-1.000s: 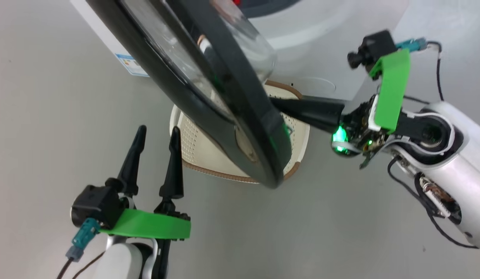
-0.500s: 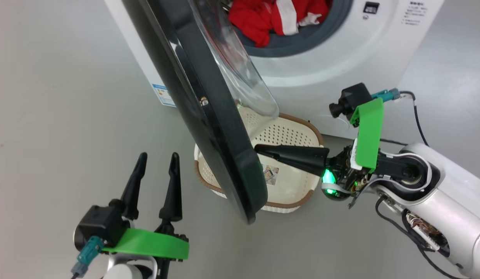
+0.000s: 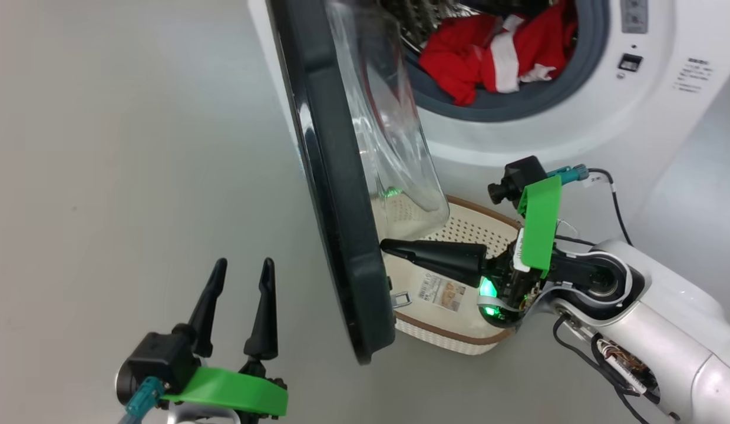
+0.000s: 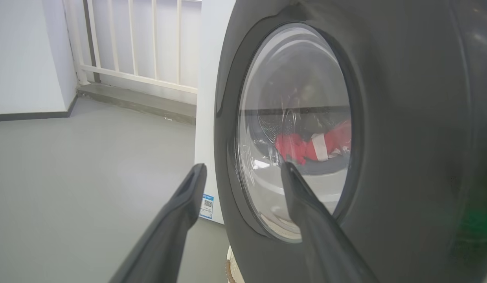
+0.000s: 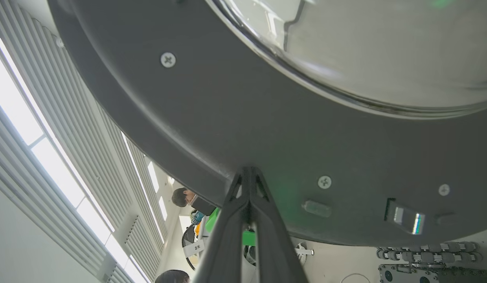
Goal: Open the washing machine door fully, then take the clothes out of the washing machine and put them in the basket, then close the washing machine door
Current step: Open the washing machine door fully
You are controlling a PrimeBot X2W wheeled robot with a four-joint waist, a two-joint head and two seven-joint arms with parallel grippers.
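Door [image 3: 341,235] swung wider than a second ago, right tool [image 3: 386,245] still with fingers together, tip against door's inner rim, left tool [image 3: 244,263] fingers apart, holding nothing, red clothes [image 3: 459,59] inside washing machine [image 3: 577,135], basket [image 3: 447,346] on floor behind door.

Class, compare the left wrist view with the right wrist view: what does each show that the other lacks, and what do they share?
Left wrist view: the door's outer face, red clothes through its glass, the washer's side with a blue label, a railing, the open left gripper. Right wrist view: the door's inner rim with a screw and latch, the shut right gripper at that rim, a person. Shared: the door and its glass.
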